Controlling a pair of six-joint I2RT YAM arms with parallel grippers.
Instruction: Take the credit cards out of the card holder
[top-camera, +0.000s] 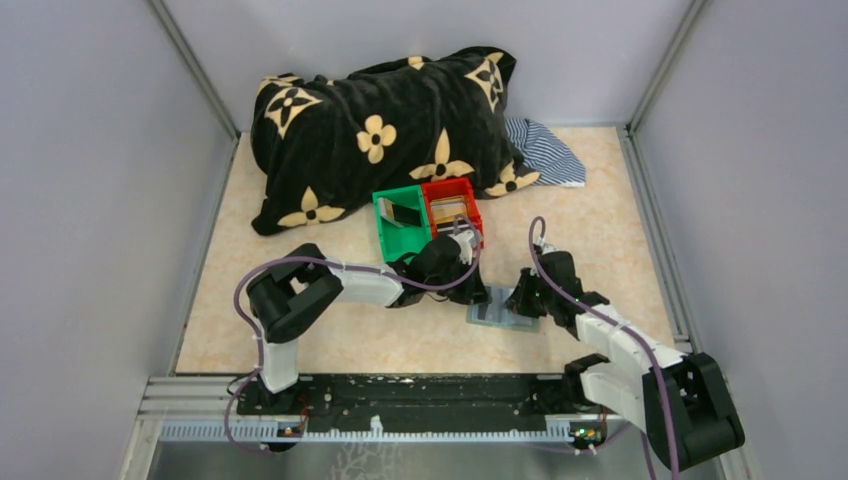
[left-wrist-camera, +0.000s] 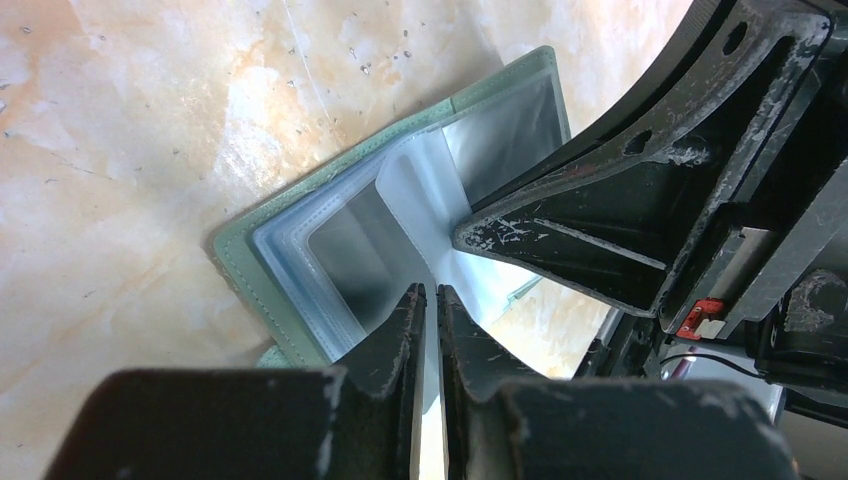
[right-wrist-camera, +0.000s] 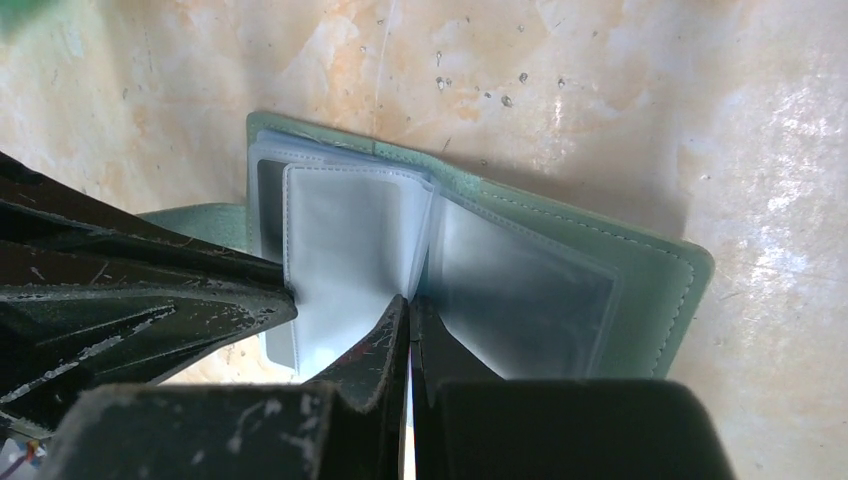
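Note:
The grey-green card holder (top-camera: 497, 312) lies open on the table between both grippers. Its clear sleeve pages (right-wrist-camera: 350, 250) fan up from the cover (right-wrist-camera: 655, 300). They look cloudy grey, and I cannot tell whether a card sits inside. My left gripper (left-wrist-camera: 428, 292) is shut on one thin clear sleeve that runs down between its fingers. My right gripper (right-wrist-camera: 410, 300) is shut, its tips pressed into the crease between two sleeves. Credit cards lie in the bins behind: a dark one (top-camera: 407, 212) in the green bin, tan ones (top-camera: 450, 208) in the red bin.
The green bin (top-camera: 392, 236) and red bin (top-camera: 470, 205) stand side by side just behind the left gripper (top-camera: 468, 285). A black cushion with tan flowers (top-camera: 380, 130) and a striped cloth (top-camera: 545, 150) fill the back. Grey walls enclose both sides.

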